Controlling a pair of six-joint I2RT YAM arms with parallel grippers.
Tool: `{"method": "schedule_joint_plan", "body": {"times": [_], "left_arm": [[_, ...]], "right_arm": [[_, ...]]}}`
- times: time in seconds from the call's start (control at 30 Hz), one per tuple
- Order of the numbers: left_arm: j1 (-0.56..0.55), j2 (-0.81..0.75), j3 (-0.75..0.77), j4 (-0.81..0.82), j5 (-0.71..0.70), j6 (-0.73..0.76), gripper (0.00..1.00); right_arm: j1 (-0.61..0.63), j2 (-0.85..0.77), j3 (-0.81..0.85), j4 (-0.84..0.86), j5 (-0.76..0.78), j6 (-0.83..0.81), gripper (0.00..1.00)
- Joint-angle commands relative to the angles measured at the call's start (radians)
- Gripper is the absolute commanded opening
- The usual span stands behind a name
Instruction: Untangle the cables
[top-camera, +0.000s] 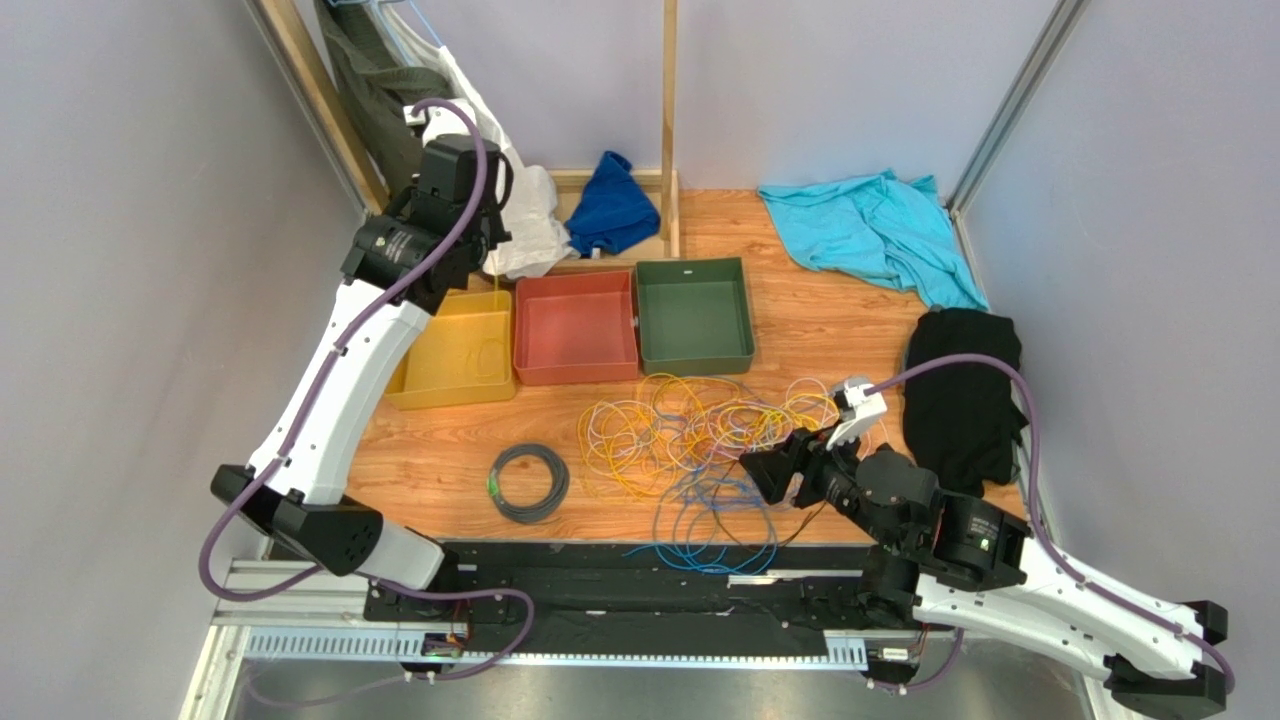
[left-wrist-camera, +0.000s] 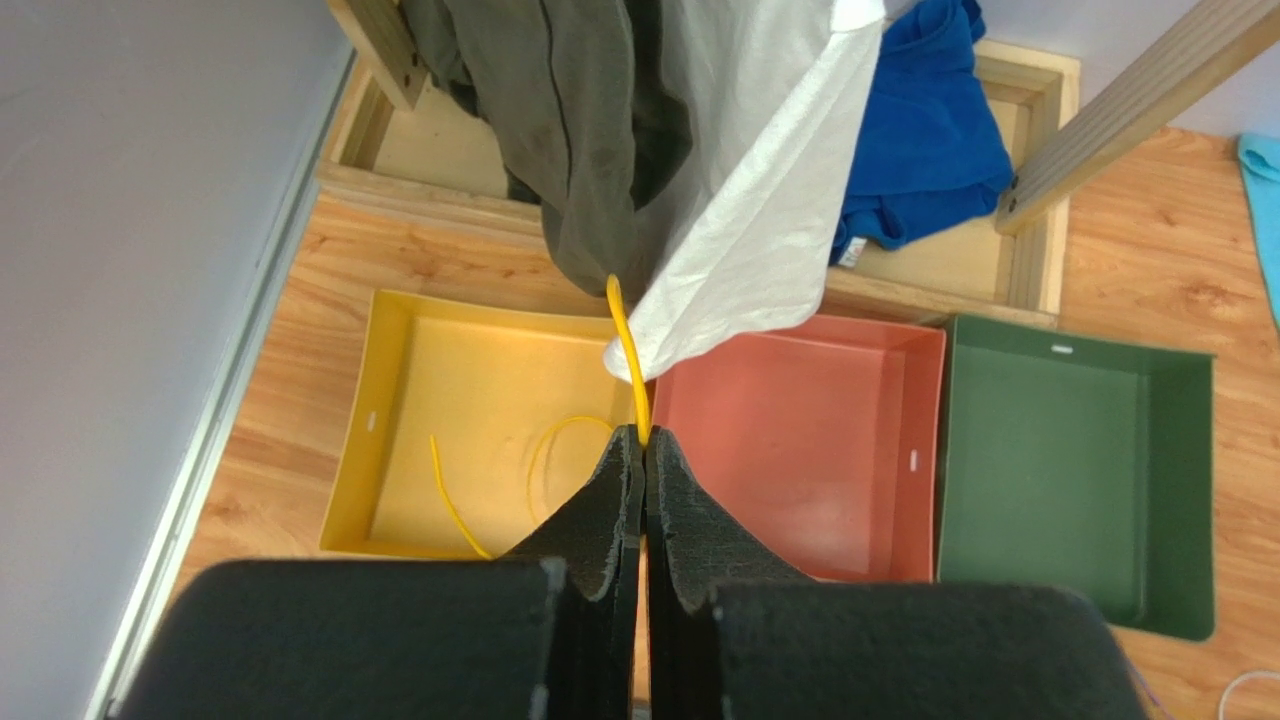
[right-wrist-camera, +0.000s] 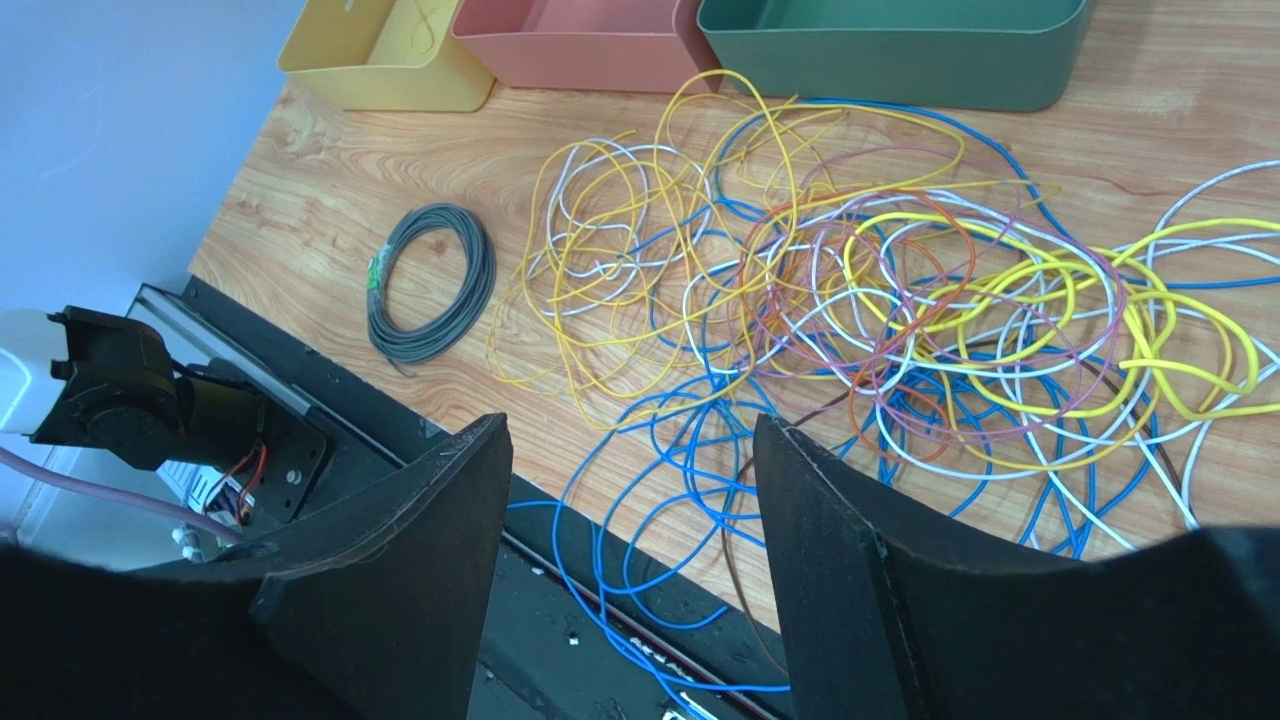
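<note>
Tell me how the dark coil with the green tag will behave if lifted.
The coil would probably sag but stay wound, since its turns lie neatly bundled. Likely light: thin wire. Lying apart from the tangle, it should drag nothing along.

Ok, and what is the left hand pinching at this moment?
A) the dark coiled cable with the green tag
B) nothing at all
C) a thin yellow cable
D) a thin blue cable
C: in the left wrist view the left hand is shut on a thin yellow cable that runs up from between its pads, above the yellow plastic tray.
</note>
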Motion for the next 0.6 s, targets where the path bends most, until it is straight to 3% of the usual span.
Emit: {"method": "schedule_joint_plan", "body": {"times": [0.0, 0.2, 0.43, 0.57], "left_arm": [[0.027, 0.019, -0.066, 0.079, -0.012, -0.035, 0.00], [0.122, 0.017, -0.208, 0.124, -0.011, -0.079, 0.00], [0.266, 0.004, -0.471, 0.233, 0.153, -0.127, 0.00], [0.280, 0.073, -0.497, 0.245, 0.195, -0.141, 0.00]], "right_arm": [[0.005, -0.012, -0.019, 0.022, -0.017, 0.002, 0.64], [0.005, -0.038, -0.028, -0.013, -0.014, 0.016, 0.64], [0.005, -0.058, -0.045, -0.005, -0.007, 0.016, 0.64], [0.005, -0.057, -0.037, -0.024, -0.006, 0.017, 0.64]]}}
